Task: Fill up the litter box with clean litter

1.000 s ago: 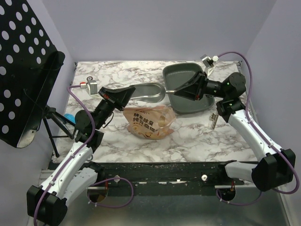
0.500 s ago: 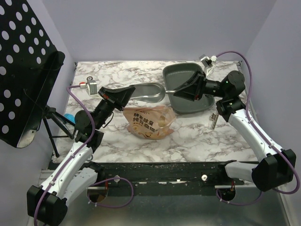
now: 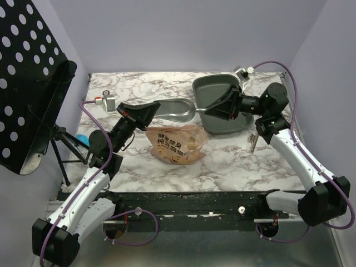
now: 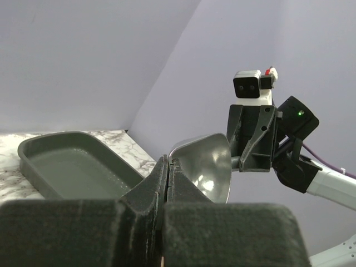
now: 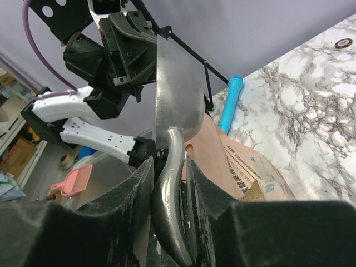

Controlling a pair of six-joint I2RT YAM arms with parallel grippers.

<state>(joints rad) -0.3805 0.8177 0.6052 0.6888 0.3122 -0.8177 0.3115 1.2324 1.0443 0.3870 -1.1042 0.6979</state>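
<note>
At litter box (image 3: 214, 86) left edge | right gripper (image 3: 210, 107): clamps scoop (image 3: 175, 107) handle, bowl pointing left | bag (image 3: 175, 142): lies just nearer, leftward

The left arm (image 3: 92, 178) rises from its base to a bent elbow, and its forearm reaches forward and to the right. The left gripper (image 4: 167, 167) has its padded fingers pressed flat together. The right arm (image 3: 297, 158) climbs from its base, folds at the elbow, and turns its wrist so the right gripper (image 5: 169, 167) points left toward the other arm. Its fingers are clamped on the handle of a metal scoop (image 5: 178, 94).
</note>
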